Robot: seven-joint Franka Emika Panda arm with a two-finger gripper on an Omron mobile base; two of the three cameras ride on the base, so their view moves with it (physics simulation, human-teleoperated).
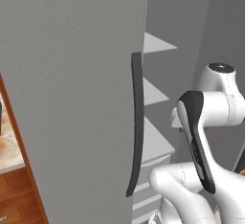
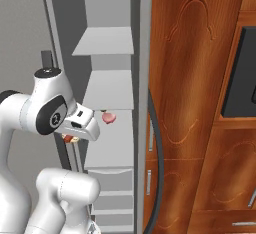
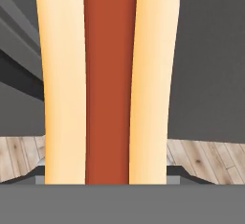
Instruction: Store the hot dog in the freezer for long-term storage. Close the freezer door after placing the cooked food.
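The hot dog [image 3: 107,74] stands very close in the hand view, a red-brown sausage between two tan bun halves, and it hides the fingertips. In the right base view my gripper [image 2: 71,136] is shut on it, and only a small red-orange end of the hot dog [image 2: 68,139] shows below the hand. The hand hangs just in front of the freezer [image 2: 107,90], at the height of its middle shelves. The freezer door [image 2: 145,53] stands open and shows edge-on, with its dark handle [image 2: 158,168] curving down.
A small round pink food item [image 2: 108,117] lies on the lowest shelf just right of my hand. The wider left grey door [image 1: 72,98] with its dark handle [image 1: 137,122] stands close on the left. Brown wooden cabinets [image 2: 200,103] rise on the right. Drawers [image 2: 112,180] sit below the shelves.
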